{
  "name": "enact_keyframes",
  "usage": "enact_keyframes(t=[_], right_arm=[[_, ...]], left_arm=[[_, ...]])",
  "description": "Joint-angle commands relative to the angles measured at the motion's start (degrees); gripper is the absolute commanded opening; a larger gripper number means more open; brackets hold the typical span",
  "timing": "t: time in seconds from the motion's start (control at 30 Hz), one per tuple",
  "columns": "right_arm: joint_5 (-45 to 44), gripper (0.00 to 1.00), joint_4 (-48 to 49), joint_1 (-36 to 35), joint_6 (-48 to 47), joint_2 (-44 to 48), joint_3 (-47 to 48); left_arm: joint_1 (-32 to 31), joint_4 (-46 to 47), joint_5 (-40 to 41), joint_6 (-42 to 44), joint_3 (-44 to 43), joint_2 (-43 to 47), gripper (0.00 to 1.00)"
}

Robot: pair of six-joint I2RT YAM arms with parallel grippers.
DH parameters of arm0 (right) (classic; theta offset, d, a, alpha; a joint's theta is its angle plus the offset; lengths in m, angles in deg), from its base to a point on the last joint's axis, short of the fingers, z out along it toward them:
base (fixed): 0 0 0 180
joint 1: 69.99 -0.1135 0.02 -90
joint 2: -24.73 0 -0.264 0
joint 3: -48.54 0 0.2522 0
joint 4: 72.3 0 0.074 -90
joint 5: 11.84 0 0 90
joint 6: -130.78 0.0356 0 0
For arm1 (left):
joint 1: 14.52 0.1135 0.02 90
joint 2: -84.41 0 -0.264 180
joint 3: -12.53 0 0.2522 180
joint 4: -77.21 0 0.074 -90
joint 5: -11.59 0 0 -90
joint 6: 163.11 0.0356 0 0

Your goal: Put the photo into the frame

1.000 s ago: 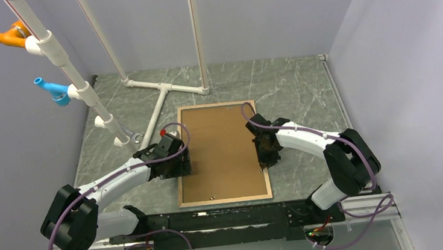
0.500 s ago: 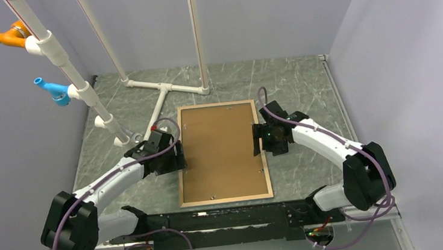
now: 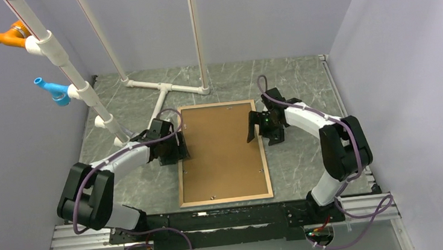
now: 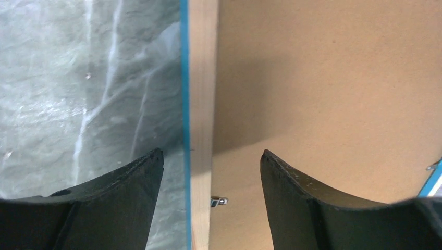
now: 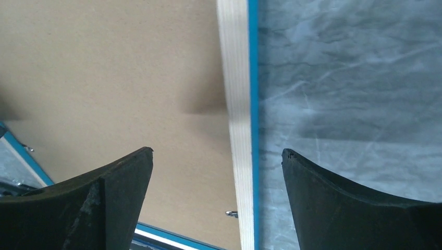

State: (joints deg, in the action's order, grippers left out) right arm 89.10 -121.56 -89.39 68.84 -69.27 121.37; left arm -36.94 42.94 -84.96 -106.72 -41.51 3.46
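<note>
**Asker:** What are your grippers doing?

**Me:** My left gripper [image 4: 211, 152] is spread and pinches nothing. Its jaws straddle the left rail of the frame [image 4: 200, 78], one jaw over the worktop [image 4: 94, 78] and the other over the brown backing board [image 4: 323, 78]. My right gripper [image 5: 217, 151] mirrors it on the opposite rail, also spread wide and empty.

**Asker:** Why one on each side?

**Me:** I judge it keeps me balanced. With an arm on each long rail I can press or steady the frame evenly without skewing it.

**Asker:** And what is in the frame?

**Me:** The frame lies flat in the middle of the worktop, light wood face up, with blue showing along its outer edge. The backing board fills its recess, and small metal tabs [image 4: 218, 200] sit at the rim. They are too small for me to tell whether they are turned over the board.

**Asker:** Where is the photo?

**Me:** I cannot see it in any view. If it is inside, it lies hidden under the board. My guess is that only securing the board remains.
</note>
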Motion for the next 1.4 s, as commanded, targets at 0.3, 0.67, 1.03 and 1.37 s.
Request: enact_keyframes(t=[0.3, 0.67, 1.03, 1.37], right_arm=[[7.1, 0.95, 2.9, -4.2, 1.7, 5.0, -5.1], [-3.1, 0.99, -0.7, -4.2, 0.9, 5.9, -4.4], [-7.4, 0.96, -2.2, -1.5, 0.0, -4.5, 9.5], [-10.8, 0.81, -3.8, 0.1, -1.5, -15.1, 19.1]], left_arm=[[-4.2, 9.6, -9.3, -3.9, 9.3, 6.4, 0.7], [-5.7, -0.5, 0.4, -2.7, 5.8, 9.6, 0.75], [-4.2, -1.9, 2.3, -0.3, -1.2, 2.2, 0.76], [-4.0, -0.1, 2.1, -0.1, -1.2, -1.6, 0.76]])
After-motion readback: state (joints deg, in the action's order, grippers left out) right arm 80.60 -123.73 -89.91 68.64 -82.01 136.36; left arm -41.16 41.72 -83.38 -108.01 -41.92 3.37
